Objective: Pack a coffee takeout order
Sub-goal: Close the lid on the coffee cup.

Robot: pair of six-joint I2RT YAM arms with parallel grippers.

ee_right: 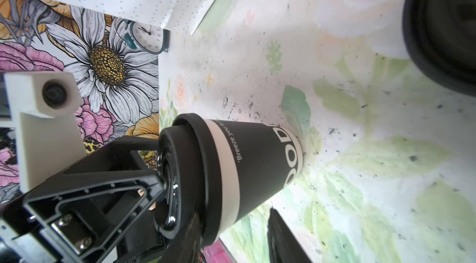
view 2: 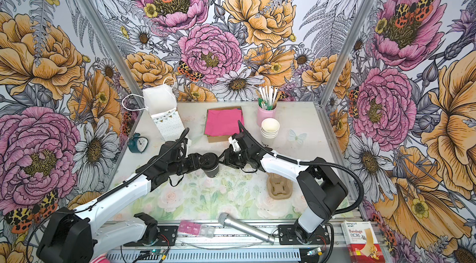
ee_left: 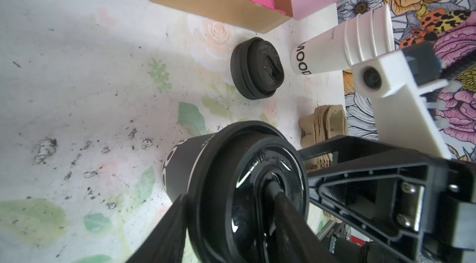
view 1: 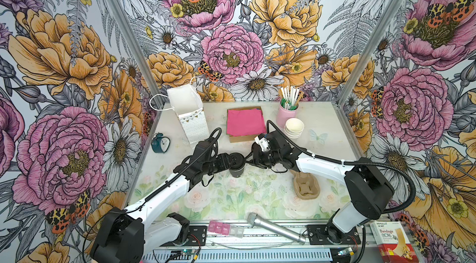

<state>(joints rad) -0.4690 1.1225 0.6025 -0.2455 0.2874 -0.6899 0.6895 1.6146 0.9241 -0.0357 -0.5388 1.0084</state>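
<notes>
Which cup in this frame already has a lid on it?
The dark cup at mid-table, which carries a black lid. The white cups stacked beside the pink holder are all open-topped.

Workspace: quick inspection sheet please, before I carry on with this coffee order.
Surface: floral table mat, dark specks around the centre; no spill seen.
Job's things: cup upright mid-table, black lid on top; pink napkins on a cardboard tray at the back.
Clutter: alarm clock, microphone, pill box, bandage box, spare lids, white cup stack, pulp carrier, gift bag, pink straw holder.
Grippers: left gripper at the lid, grip unclear; right gripper open beside the cup.
Cables: black hoses run along both arms; no snag seen.
Surroundings: flowered walls on three sides; nothing else seen.
</notes>
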